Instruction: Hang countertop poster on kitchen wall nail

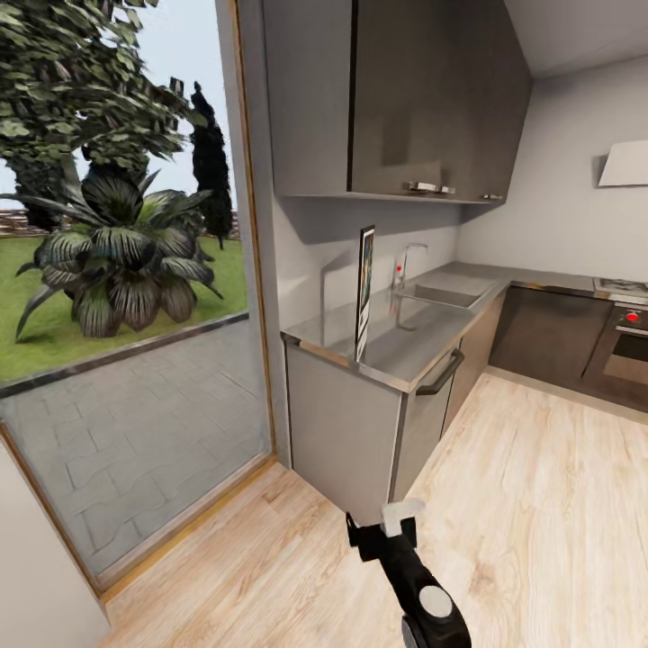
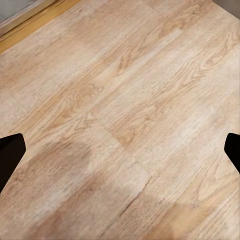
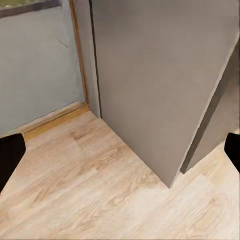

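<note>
While the robot stands on the pale wood-plank floor (image 1: pixel 540 504) short of the cabinets, the black-framed rectangular poster (image 1: pixel 364 290) stands upright on the glossy grey kitchen countertop (image 1: pixel 405 346). It is seen almost edge-on, with its long axis vertical and its lower edge touching the slab near the counter's near end. The inset sink (image 1: pixel 445 295) and thin faucet (image 1: pixel 409 261) lie further along the same surface. The poster sits ahead of and above the one arm visible in the head view, a black arm with a white wrist piece (image 1: pixel 400 540) hanging low over the floor. I cannot tell which arm it is from that view alone.

The right wrist view faces the grey cabinet end panel (image 3: pixel 150 85) and the floor at its foot. That suggests the right arm is the nearer one to the counter. The left wrist view looks straight down at bare planks.

The left gripper (image 2: pixel 120 155) has its dark fingertips (image 2: pixel 10 157) at opposite edges of its view, spread wide, with nothing between them. The right gripper (image 3: pixel 120 155) shows the same wide spread, and its fingertips (image 3: pixel 10 155) hold and touch nothing.

Reaching the poster will probably call for closing in on the counter and raising an arm to slab height. The thin frame edge facing the robot looks like the natural place to pinch. I cannot make out any wall nail on the light grey wall (image 1: pixel 549 198).
</note>
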`<state>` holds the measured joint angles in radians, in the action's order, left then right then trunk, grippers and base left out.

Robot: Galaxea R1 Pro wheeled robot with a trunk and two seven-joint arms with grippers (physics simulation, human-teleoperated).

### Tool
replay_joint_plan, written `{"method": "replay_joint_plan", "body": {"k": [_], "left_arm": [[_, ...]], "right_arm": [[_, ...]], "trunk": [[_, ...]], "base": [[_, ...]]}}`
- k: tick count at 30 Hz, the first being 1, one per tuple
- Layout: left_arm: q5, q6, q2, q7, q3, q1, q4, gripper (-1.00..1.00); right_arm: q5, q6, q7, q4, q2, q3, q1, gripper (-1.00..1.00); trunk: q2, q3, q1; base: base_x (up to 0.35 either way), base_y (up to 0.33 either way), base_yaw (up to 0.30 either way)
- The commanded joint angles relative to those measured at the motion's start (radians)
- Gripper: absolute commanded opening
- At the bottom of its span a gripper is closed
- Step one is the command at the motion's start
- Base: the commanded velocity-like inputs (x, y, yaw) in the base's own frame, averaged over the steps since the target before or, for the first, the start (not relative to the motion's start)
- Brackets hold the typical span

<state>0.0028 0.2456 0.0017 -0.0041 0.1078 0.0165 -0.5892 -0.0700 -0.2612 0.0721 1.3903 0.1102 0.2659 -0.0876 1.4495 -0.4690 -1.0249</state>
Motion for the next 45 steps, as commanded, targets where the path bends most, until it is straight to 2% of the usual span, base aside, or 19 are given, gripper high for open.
{"method": "replay_joint_plan", "body": {"k": [1,3,6,8,10,12,17,20,21,22,26,28,45], "left_arm": [[0.000,0.001,0.000,0.000,0.001,0.000,-0.001,1.00],[0.000,0.001,0.000,0.000,0.001,0.000,-0.001,1.00],[0.000,0.001,0.000,0.000,0.001,0.000,0.000,1.00],[0.000,0.001,0.000,0.000,0.001,0.000,0.000,1.00],[0.000,0.001,0.000,0.000,0.001,0.000,-0.001,1.00],[0.000,0.001,0.000,0.000,0.001,0.000,-0.001,1.00],[0.000,0.001,0.000,0.000,0.001,0.000,-0.001,1.00],[0.000,0.001,0.000,0.000,0.002,0.000,0.000,1.00],[0.000,0.001,0.000,0.000,0.001,0.000,0.000,1.00],[0.000,0.001,0.000,-0.001,0.001,0.000,-0.001,1.00],[0.000,0.002,0.000,-0.001,0.001,0.000,-0.001,1.00],[0.000,0.002,0.000,-0.001,0.001,0.000,-0.001,1.00],[0.000,0.001,0.000,-0.002,0.001,0.000,-0.001,1.00]], "right_arm": [[-0.007,-0.048,0.053,0.049,0.006,0.013,-0.016,1.00],[-0.006,-0.078,0.109,0.076,0.011,0.035,-0.042,1.00],[-0.005,-0.144,0.244,0.109,0.018,0.111,-0.119,1.00],[-0.005,-0.175,0.290,0.115,0.019,0.132,-0.152,1.00],[-0.004,-0.235,0.345,0.121,0.028,0.154,-0.218,1.00],[-0.004,-0.275,0.364,0.123,0.035,0.162,-0.263,1.00],[0.000,-0.340,0.381,0.125,0.040,0.166,-0.333,1.00],[0.009,-0.354,0.403,0.125,0.042,0.167,-0.352,1.00],[0.033,-0.361,0.456,0.125,0.042,0.168,-0.362,1.00],[0.111,-0.365,0.564,0.125,0.042,0.168,-0.373,1.00],[0.155,-0.366,0.603,0.125,0.042,0.167,-0.392,1.00],[0.164,-0.367,0.610,0.125,0.042,0.167,-0.400,1.00],[0.173,-0.366,0.618,0.125,0.042,0.168,-0.408,1.00]], "trunk": [[0.000,-0.001,0.000],[0.000,-0.001,0.000],[0.000,-0.001,0.000],[0.000,-0.001,0.000],[0.000,-0.001,0.000],[0.000,-0.001,0.000],[0.000,-0.001,0.000],[0.000,-0.001,0.000],[0.000,-0.001,0.000],[0.000,-0.001,0.000],[0.000,-0.001,0.000],[0.000,-0.001,0.000],[0.000,-0.001,0.000]], "base": [[0.000,0.000,0.000],[0.000,0.000,0.000],[0.000,0.000,0.000],[0.000,0.000,0.000],[0.000,0.000,0.000],[0.000,0.000,0.000],[0.000,0.000,0.000],[0.000,0.000,0.000],[0.000,0.000,0.000],[0.000,0.000,0.000],[0.000,0.000,0.000],[0.000,0.000,0.000],[0.142,0.000,0.000]]}}
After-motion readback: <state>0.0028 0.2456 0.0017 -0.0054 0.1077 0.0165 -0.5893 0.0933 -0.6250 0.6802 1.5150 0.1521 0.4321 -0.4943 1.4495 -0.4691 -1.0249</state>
